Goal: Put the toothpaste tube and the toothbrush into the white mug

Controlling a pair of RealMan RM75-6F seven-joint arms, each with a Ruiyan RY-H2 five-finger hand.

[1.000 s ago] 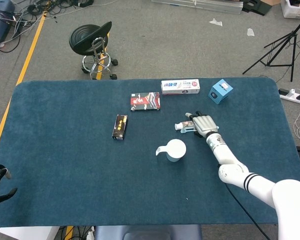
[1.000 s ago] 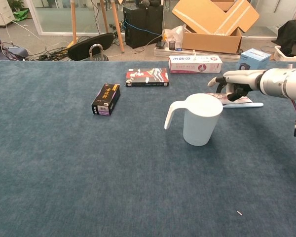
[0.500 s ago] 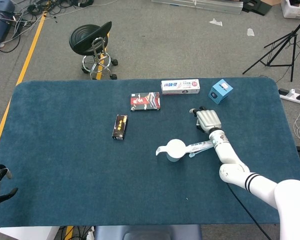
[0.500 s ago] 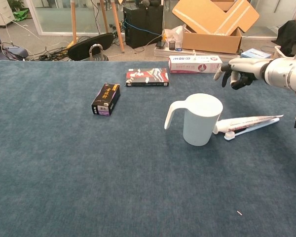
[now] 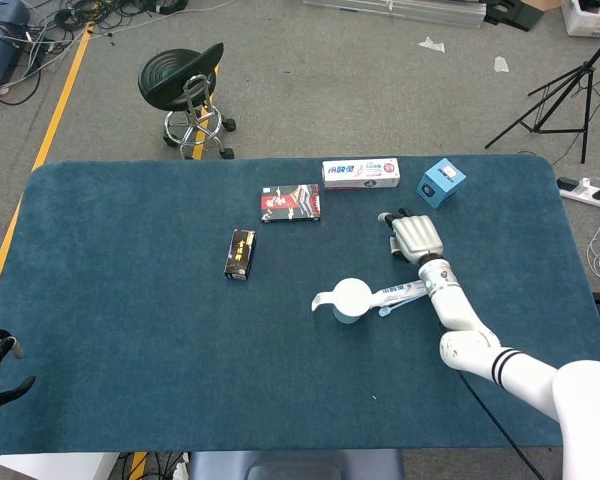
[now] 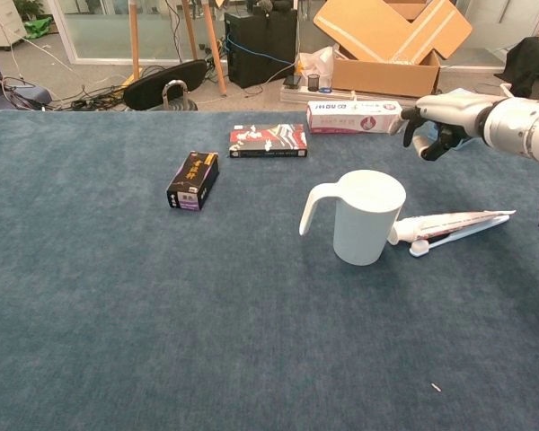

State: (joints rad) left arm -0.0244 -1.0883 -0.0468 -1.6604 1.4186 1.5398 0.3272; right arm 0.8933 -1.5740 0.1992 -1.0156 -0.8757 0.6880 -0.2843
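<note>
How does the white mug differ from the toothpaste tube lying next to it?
The white mug stands upright; the toothpaste tube lies flat on the blue table. The mug is wide, round and plain; the tube is long, thin and printed. Both are mostly white, and the tube's cap end touches the mug.

Toothpaste tube (image 6: pixel 449 223) right of mug (image 6: pixel 364 218)
</note>
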